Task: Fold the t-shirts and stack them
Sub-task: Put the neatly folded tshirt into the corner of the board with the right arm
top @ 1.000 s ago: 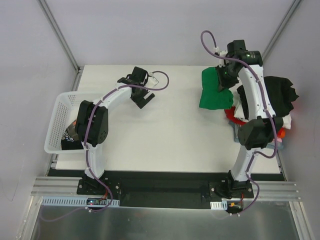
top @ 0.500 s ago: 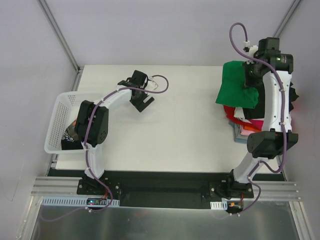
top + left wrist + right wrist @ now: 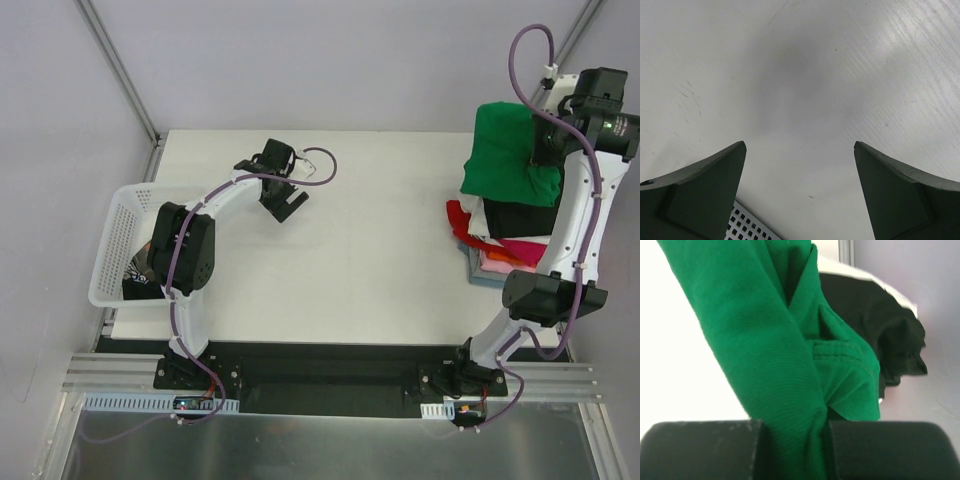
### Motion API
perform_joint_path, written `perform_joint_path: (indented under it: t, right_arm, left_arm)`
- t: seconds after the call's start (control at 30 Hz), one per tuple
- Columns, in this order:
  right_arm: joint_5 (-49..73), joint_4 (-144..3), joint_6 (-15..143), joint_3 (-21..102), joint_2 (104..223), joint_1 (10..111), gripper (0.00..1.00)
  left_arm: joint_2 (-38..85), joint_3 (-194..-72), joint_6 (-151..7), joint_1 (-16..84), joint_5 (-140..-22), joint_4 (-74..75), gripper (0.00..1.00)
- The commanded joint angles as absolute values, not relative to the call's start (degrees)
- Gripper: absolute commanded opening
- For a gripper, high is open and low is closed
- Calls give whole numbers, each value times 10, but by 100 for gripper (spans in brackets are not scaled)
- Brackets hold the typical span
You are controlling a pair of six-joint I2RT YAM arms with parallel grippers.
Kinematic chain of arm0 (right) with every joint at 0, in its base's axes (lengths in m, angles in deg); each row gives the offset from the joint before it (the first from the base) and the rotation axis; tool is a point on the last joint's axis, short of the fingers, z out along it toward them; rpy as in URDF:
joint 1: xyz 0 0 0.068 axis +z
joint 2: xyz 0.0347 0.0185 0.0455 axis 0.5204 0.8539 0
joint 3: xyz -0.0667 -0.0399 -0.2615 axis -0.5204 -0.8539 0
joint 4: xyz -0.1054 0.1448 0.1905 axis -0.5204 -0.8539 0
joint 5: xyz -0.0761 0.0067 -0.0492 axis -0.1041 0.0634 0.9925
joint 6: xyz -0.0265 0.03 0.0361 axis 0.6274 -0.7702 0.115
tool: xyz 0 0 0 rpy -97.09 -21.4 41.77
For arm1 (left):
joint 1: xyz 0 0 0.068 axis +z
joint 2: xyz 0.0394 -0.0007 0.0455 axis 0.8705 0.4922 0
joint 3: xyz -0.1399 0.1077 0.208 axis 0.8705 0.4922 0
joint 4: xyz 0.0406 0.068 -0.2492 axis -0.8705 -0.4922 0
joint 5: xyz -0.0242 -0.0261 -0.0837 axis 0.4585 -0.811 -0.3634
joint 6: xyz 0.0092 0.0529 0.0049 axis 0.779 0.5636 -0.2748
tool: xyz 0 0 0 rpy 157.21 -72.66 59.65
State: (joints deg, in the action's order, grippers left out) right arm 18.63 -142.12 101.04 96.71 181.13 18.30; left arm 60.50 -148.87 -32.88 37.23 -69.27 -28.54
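Because the green t-shirt (image 3: 505, 150) is light, limp cloth, it sags from our right end effector (image 3: 825, 445), clamped tight on a bunched fold above the stack of t-shirts (image 3: 505, 240) at the table's (image 3: 380, 270) right edge; we judge a folded edge the best hold, since it slumps wherever unsupported. Our left end effector (image 3: 800, 165) is spread wide, holding nothing, near the far edge

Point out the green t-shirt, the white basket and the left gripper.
green t-shirt (image 3: 510, 150), top view, middle of the cloth.
white basket (image 3: 115, 245), top view, its mesh wall.
left gripper (image 3: 799, 147), left wrist view, midway between its open jaws.
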Motion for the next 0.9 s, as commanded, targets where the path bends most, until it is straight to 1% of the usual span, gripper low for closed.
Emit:
perform_joint_path:
  t: [0.0,0.17,0.3,0.47,0.57,0.7,0.87]
  right_arm:
    - [152,-1390,1026,919,1754,137,1]
    - [91,-1393,1029,909,1748,64,1]
    - [70,-1391,1039,902,1751,15,1]
    - [55,-1391,1056,891,1770,-14,1]
    - [58,-1382,1065,879,1795,-32,1]
    - [70,-1367,1076,867,1856,-37,1]
    - [106,-1355,1071,918,1929,-37,1]
  left_arm:
    - [582,-1496,-334,367,-687,-281,90]
    - [583,-1495,-331,363,-682,-281,90]
    - [584,-1493,-332,363,-684,-281,90]
    - [582,-1490,-332,359,-682,-282,90]
    - [580,-1488,-334,357,-687,-281,90]
    - [578,-1483,-333,353,-690,-281,90]
    - [574,-1477,-336,349,-693,-281,90]
